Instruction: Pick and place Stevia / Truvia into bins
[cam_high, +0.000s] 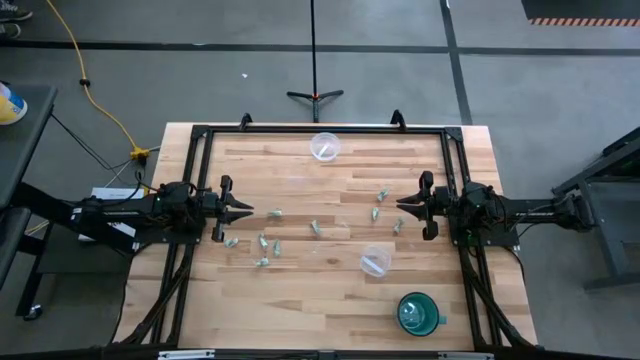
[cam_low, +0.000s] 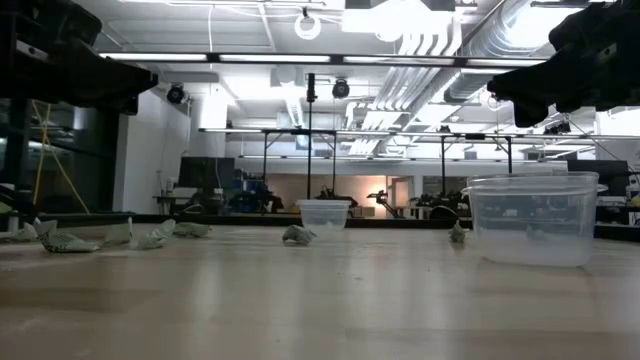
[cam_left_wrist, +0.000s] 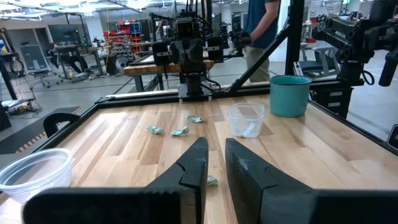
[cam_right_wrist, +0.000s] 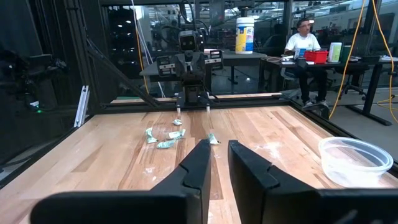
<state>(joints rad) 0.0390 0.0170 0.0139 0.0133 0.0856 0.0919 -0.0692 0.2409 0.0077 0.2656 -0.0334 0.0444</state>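
The wooden desk (cam_high: 300, 290) carries two clear plastic bins, a teal mug (cam_high: 418, 313) and a loose scatter of small pale green-and-white Stevia packets. Taking the mug as landmark, at the desk's near edge on the right arm's side, one bin (cam_high: 375, 261) stands just beyond it, toward the desk's middle, upright and with a white strip visible inside; the other bin (cam_high: 325, 146) stands well apart from the mug, close to the far edge near the desk's centre line. The packets lie flat on the wood in two loose groups, none of them in a bin: one group (cam_high: 262, 243) well away from the mug on the left arm's side, just in front of the left gripper, and another (cam_high: 381, 203) beyond the nearer bin, in front of the right gripper, with a single packet (cam_high: 316, 228) between the groups. The left gripper (cam_high: 243, 210) hovers above the desk at the side far from the mug, its jaws a narrow gap apart and holding nothing. The right gripper (cam_high: 403, 204) hovers on the mug's side of the desk, farther back than the mug, its jaws likewise slightly parted and empty. Each gripper points across the desk at the other.
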